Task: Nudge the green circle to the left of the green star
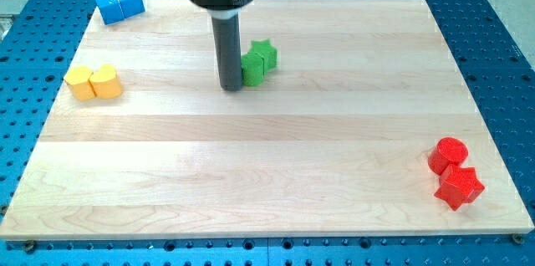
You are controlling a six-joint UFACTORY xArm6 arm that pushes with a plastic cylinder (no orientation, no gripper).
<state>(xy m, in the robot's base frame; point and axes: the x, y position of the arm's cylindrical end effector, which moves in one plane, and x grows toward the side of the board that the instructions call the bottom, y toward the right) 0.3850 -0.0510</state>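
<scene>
1. A pale wooden surface [276, 182] lies on a blue perforated base – blocks sit in pairs near its edges and middle.
2. At the view's top left, two blue blocks [119, 6] touch; their shapes are hard to tell. Below them, at the left edge, a yellow pair [94, 83] also touches.
3. Near the middle top, my tip [231, 89] rests on the surface, just left of the green pair. There are no jaws on this rod, so nothing spreads or pinches.
4. The green circle [252, 69] is partly hidden behind the rod and touches the green star [264, 52], lying at its lower left.
5. At the view's bottom right, a red circle [448, 155] touches a red star [459, 187].
6. Judgement: the circle already sits slightly left of the star – a small nudge further left seems all that remains.
</scene>
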